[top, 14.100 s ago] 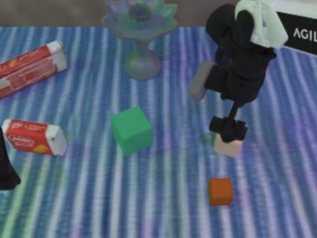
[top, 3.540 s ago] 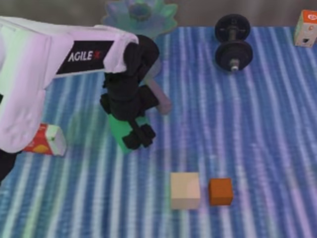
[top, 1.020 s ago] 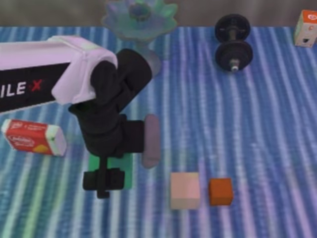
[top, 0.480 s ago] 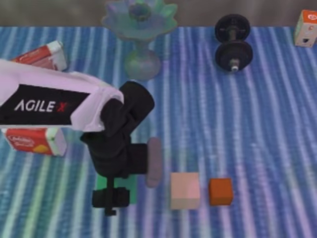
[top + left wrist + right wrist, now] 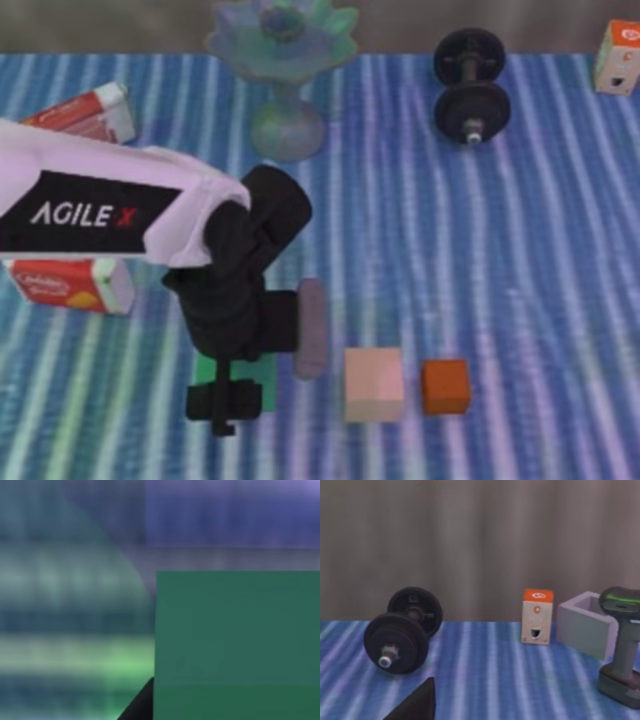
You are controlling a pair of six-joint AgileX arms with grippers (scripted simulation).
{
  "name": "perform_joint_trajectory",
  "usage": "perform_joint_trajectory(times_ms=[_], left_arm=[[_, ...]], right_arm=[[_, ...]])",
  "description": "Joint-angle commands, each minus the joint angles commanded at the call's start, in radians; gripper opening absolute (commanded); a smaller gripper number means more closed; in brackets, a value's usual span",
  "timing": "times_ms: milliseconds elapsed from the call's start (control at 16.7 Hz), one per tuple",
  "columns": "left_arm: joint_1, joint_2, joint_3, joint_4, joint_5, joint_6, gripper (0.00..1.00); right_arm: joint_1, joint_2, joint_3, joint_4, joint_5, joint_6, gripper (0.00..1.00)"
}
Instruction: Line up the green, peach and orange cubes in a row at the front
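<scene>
The left gripper (image 5: 224, 400) has barely moved, fingers gripping the green cube (image 5: 262, 375) lower left; peach cube (image 5: 374, 384) and orange cube (image 5: 445, 387) already lined up.

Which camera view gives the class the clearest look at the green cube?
The left wrist view: the green cube fills much of it, faces plain. In the top view only slivers of it show beneath the left claw. The right wrist view misses it.

surface: blue striped tablecloth (image 5: 560, 250) | backdrop: plain grey-brown wall (image 5: 480, 540) behind table | light: soft, even
</scene>
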Motion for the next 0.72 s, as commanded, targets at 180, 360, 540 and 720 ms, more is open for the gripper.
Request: perform_joint_trajectory(times_ms=[180, 360, 540, 720], left_arm=[[0.000, 0.000, 0.000, 0.000, 0.000, 0.000, 0.53], [0.000, 0.000, 0.000, 0.000, 0.000, 0.000, 0.75], [0.000, 0.000, 0.000, 0.000, 0.000, 0.000, 0.98], [0.000, 0.000, 0.000, 0.000, 0.000, 0.000, 1.00]], right_arm=[[0.000, 0.000, 0.000, 0.000, 0.000, 0.000, 1.00], [0.000, 0.000, 0.000, 0.000, 0.000, 0.000, 1.00], [0.000, 0.000, 0.000, 0.000, 0.000, 0.000, 1.00], [0.000, 0.000, 0.000, 0.000, 0.000, 0.000, 1.00]])
